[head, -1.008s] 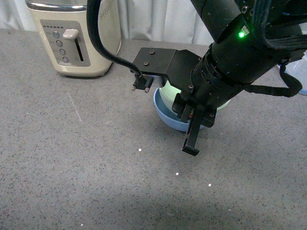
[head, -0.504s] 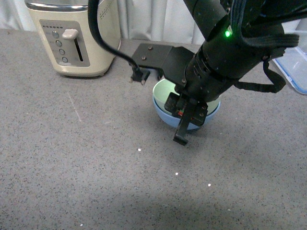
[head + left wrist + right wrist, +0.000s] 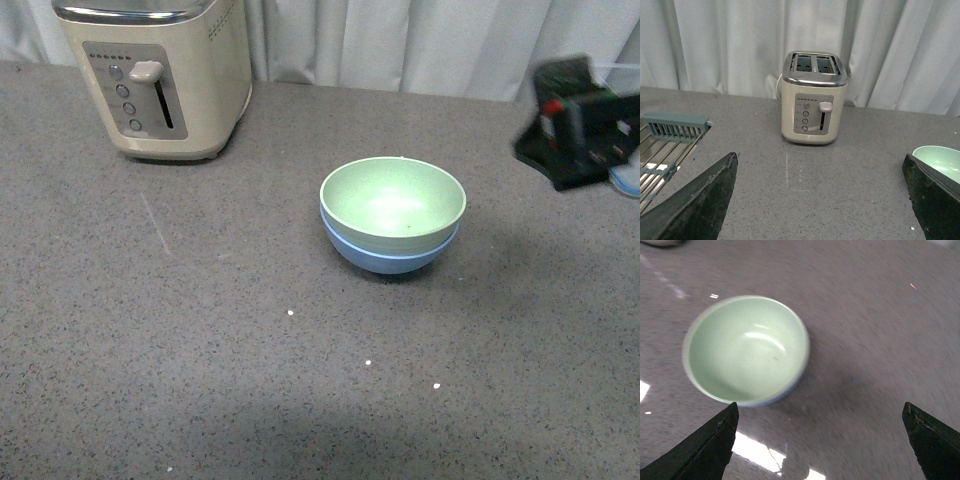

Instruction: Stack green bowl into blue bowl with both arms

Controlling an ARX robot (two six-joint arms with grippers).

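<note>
Both claws [image 3: 820,440] [image 3: 820,200] gape wide, empty; green bowl [image 3: 392,203] nested in blue bowl [image 3: 385,258].

There are two bowls: one green bowl [image 3: 392,203] and one blue bowl [image 3: 385,258]. There is one cream toaster [image 3: 155,75] with two slots, and it has four round buttons and one lever. One metal dish rack [image 3: 667,142] is visible. Two tools are visible: the left tool [image 3: 815,200] and the right tool [image 3: 817,445].
</note>
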